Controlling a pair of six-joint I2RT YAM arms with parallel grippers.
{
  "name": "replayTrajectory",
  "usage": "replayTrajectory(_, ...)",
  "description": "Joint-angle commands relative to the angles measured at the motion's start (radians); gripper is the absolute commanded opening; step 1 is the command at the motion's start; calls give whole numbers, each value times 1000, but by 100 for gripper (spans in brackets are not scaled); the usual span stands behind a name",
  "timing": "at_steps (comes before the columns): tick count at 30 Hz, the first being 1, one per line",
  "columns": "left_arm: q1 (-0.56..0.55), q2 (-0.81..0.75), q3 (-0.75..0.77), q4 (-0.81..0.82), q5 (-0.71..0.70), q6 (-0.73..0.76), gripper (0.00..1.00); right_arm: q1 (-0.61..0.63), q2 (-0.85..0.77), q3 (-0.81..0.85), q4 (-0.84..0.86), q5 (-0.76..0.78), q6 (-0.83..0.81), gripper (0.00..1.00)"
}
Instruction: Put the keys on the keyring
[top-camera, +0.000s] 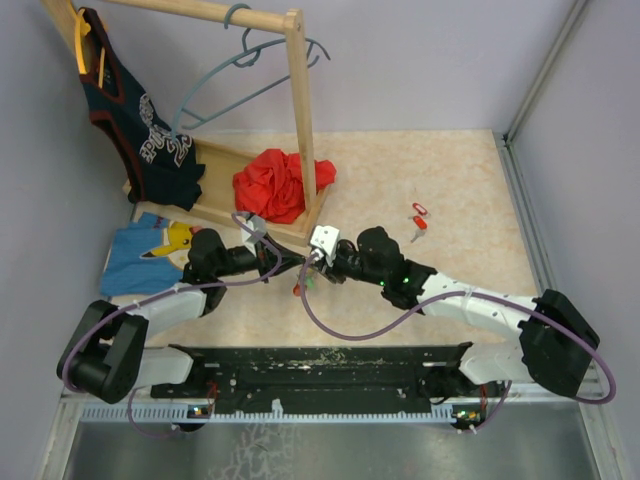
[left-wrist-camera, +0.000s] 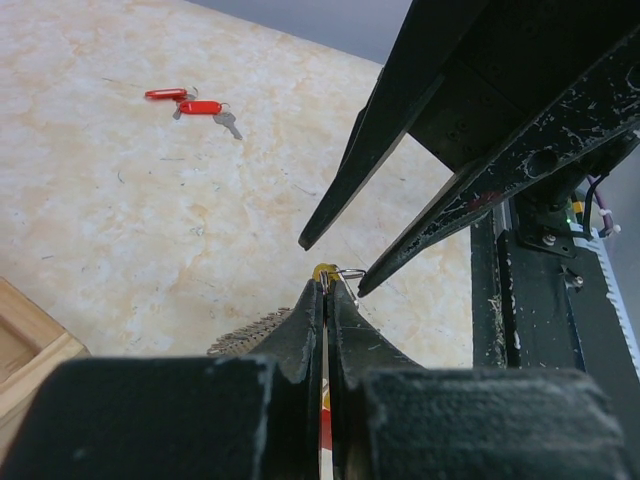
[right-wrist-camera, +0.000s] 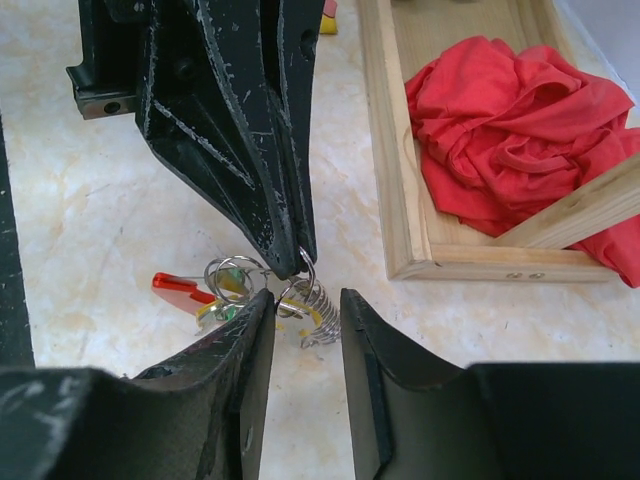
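Keyring (right-wrist-camera: 318, 315), seen as grey wire coils in the R wrist view, sits just below frame ctr, lifted well off the table (top-camera: 450, 180), w/ a second wire loop to its left. Strung beside it at centre-left: a red-tagged key (right-wrist-camera: 180, 285) and green and yellow tags (right-wrist-camera: 225, 312) bunched under the loops. L gripper (right-wrist-camera: 300, 262) comes down from the top of that frame, jaws clenched, tips pinching the top of the wire; in the L wrist view the same fingers are pressed together at bottom ctr w/ a yellow tag and a bit of wire poking out at the tips. R gripper (right-wrist-camera: 305, 302) rises from the bottom edge, jaws apart, one finger each side of the coils; can't tell if the pads touch the wire. In the top view both grippers meet at frame ctr. Two loose red-tagged keys (left-wrist-camera: 200, 107) lie side by side on the table, upper left of the L wrist view, right of ctr in the top view, well apart from the grippers. Wooden rack (right-wrist-camera: 400, 150) fills the upper right of the R wrist view, holding a crumpled red cloth (right-wrist-camera: 510, 110). Top view, upper left: grey-blue hanger (top-camera: 250, 70) and dark jersey (top-camera: 140, 110) on the rack's rail, blue shirt (top-camera: 140, 255) flat on the table below.
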Motion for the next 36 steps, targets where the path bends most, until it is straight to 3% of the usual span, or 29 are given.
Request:
replayTrajectory(1, 3, -18, -5, 29, 16, 3, 1, -3, 5, 25, 52, 27, 11, 30)
replayTrajectory(17, 3, -21, -5, 34, 33, -7, 1, -3, 23, 40, 22, 33, -43, 11)
replayTrajectory(21, 3, -20, -5, 44, 30, -24, 1, -3, 30, 51, -4, 0, -75, 0)
replayTrajectory(36, 4, -7, -37, 164, -20, -101, 1, 62, 62, 45, -35, 33, -170, 0)
